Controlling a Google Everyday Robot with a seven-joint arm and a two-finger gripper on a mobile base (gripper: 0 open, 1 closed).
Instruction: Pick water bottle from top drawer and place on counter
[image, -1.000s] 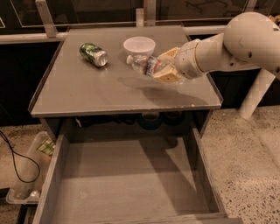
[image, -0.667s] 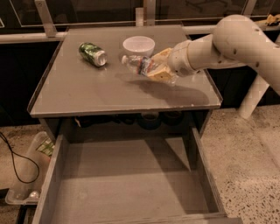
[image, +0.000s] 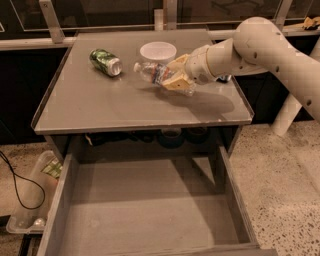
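The water bottle is clear with a red-and-blue label band, lying tilted with its cap end to the left, just above the counter. My gripper is opening around the water bottle's lower half, reaching in from the right over the counter's middle. The top drawer is pulled open below the counter, and its grey floor shows nothing in it.
A green can lies on its side at the counter's back left. A white bowl stands at the back middle, just behind the bottle. A clear bin and a black cable lie on the floor to the left.
My arm has moved left with the bottle, carrying it further over the counter's middle, just in front of the white bowl.
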